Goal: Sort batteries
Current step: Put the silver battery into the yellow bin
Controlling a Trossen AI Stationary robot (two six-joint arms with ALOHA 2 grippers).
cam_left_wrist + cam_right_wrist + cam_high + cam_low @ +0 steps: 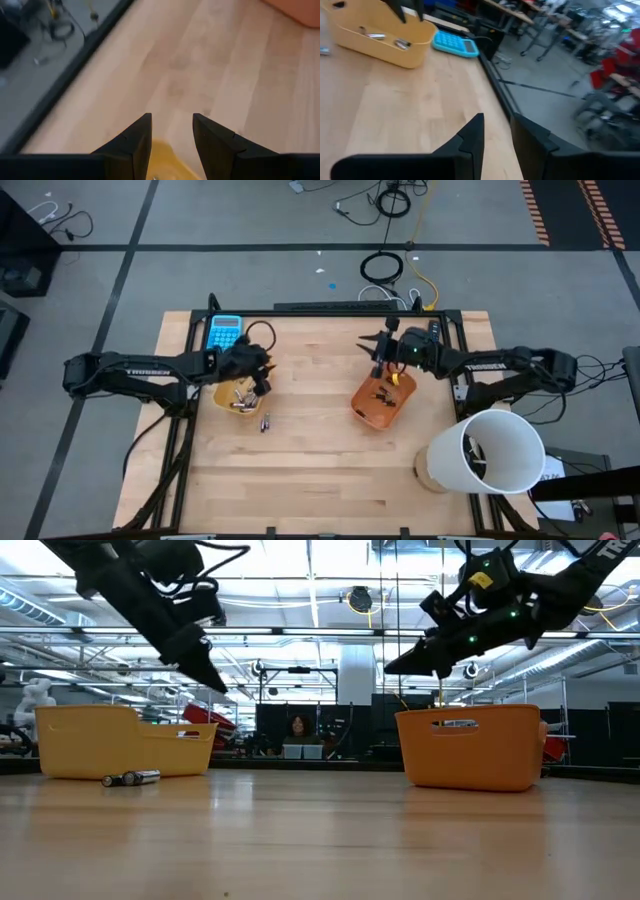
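Observation:
A yellow tray [228, 394] holds several batteries [241, 399], which also show in the right wrist view [373, 36]. Two more batteries [265, 422] lie on the table in front of it [131, 778]. An orange tray [382, 402] holds small dark batteries [385, 392]. My left gripper [262, 368] hovers open over the yellow tray's right end [165, 159], holding nothing. My right gripper [378, 346] hangs mostly closed above the table beyond the orange tray's far left corner [412, 662], its fingers [476, 131] empty.
A blue calculator [225, 332] lies at the far left corner, behind the yellow tray. A big white cylinder [488, 452] stands at the table's right near side. A black frame rail [340, 310] runs along the far edge. Bare wood [320, 470] spans the near half.

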